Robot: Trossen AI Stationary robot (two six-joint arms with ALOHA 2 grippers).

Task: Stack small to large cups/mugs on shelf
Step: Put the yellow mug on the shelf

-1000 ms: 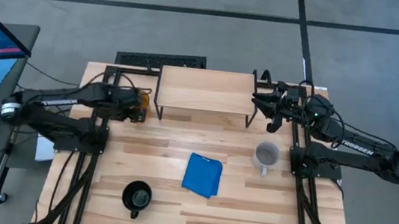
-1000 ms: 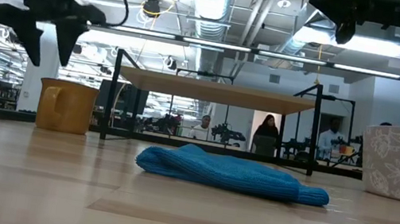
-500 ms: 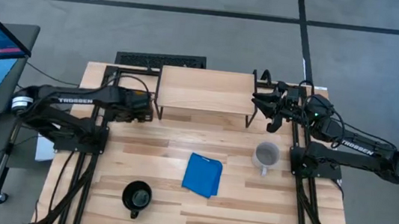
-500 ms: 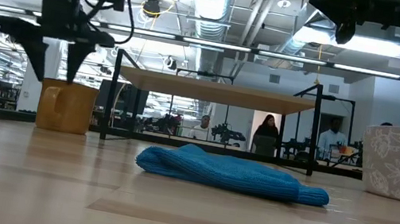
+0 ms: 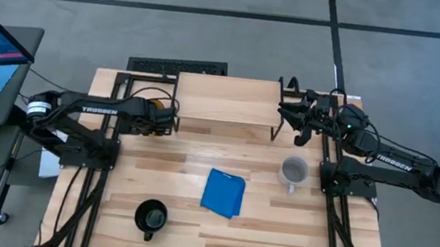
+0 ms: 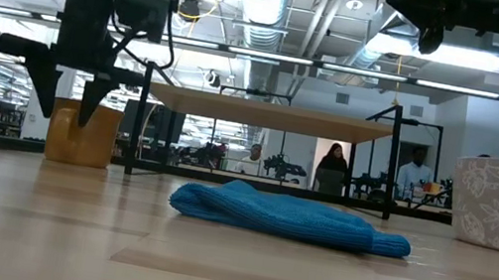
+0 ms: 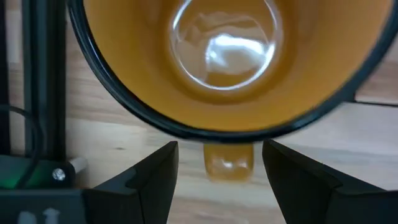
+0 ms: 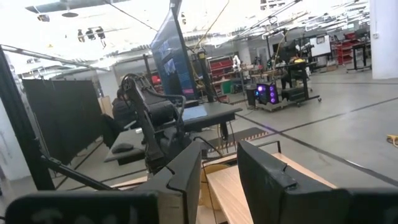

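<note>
L hand [image 6: 69,96] has come down over the last sec and now sits right over the yellow mug [image 6: 82,133], fingers spread and pointing down, one either side of the mug's rim/handle area. In the wrist view the mug's open mouth [image 7: 227,59] fills the frame and the handle [image 7: 228,160] lies in the gap between the two fingers [image 7: 140,186]; not pinching yet, no contact I can confirm. From above, the L hand [image 5: 156,119] hides the mug almost entirely, just off the shelf's left legs.

Meaning for the task: approach phase looks done, arm is lined up for a grasp on mug no. 1. Likely next = drop a bit, close on wall or handle, lift onto the shelf top. Nothing is on the shelf board yet, so stacking hasn't begun.

R hand [image 5: 299,118] waits raised by the shelf's right end, unchanged; fingers slightly apart in its wrist view [image 8: 217,180], holding nothing.

Other mugs: grey/white mug [image 5: 293,172] on the desk [image 5: 291,231] in front of the shelf's right end; black mug [image 5: 150,216] well in front of the shelf's left side, near the desk's front edge. Blue cloth [image 5: 224,193] lies between them, in front of the shelf's middle.

Risk: shelf leg close to the mug, so the lift path needs clearance.
</note>
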